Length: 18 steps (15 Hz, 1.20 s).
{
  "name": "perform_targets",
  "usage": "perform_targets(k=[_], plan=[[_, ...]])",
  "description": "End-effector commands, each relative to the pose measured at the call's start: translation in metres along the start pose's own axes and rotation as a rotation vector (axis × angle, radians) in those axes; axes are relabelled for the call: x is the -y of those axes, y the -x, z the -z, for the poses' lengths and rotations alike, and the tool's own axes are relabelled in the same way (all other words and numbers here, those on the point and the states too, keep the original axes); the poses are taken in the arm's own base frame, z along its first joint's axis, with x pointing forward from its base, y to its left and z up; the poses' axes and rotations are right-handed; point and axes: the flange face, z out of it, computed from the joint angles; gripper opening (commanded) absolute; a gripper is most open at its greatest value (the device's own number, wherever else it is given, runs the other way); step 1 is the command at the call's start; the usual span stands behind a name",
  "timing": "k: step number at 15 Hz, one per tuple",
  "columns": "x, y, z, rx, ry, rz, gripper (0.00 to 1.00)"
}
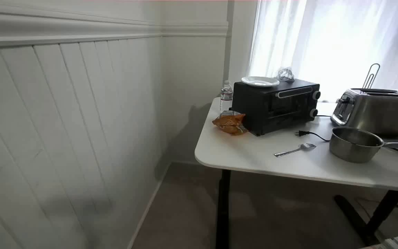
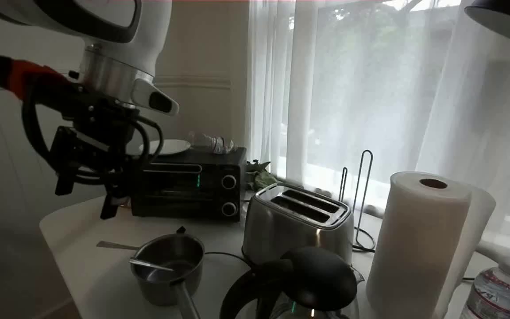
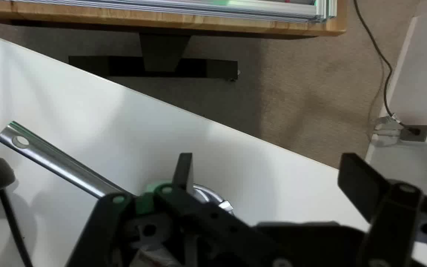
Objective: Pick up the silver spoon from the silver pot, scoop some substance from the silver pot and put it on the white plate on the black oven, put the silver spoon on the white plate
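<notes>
Your gripper [image 3: 269, 172] points down above the table [image 1: 240, 155], its two fingers spread wide with bare air between them. The silver pot [image 2: 160, 288] stands upright on the table, in front of the black oven [image 1: 250, 110]; in the wrist view you get its long handle plainly, while your own gripper covers most of the round body. The silver spoon [image 2: 151, 265] sits in that pot, tilted, its shaft leaning across the rim with the tip sticking out past it. The pot's inside is dim, so you can't be sure what else lies at the bottom. A fork [image 1: 295, 149] lies on the table near the pot. You'll find the white plate [image 1: 260, 82] flat on top of the oven, next to a crumpled piece of clear plastic [image 1: 285, 75]. A labelled water bottle [image 1: 226, 95] stands upright beside the oven, with an orange bag [image 1: 231, 126] near it. The silver toaster [image 2: 290, 235], two dark slots facing up, is near the pot, and a black-lidded glass carafe [image 2: 326, 279] is cut off by the frame's lower edge.
</notes>
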Motion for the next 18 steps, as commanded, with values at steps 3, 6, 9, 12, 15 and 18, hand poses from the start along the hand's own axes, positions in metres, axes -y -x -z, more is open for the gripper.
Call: perform_targets(k=[3,6,9,12,15,18], plan=[[0.000,0.000,0.001,0.001,0.000,0.000,1.00],[0.000,0.000,0.001,0.001,0.000,0.000,1.00],[0.000,0.000,0.001,0.001,0.000,0.000,1.00],[0.007,-0.006,-0.003,-0.011,-0.001,-0.050,1.00],[0.021,-0.012,-0.004,-0.050,-0.028,-0.173,1.00],[0.034,-0.023,-0.010,-0.122,-0.064,-0.326,1.00]])
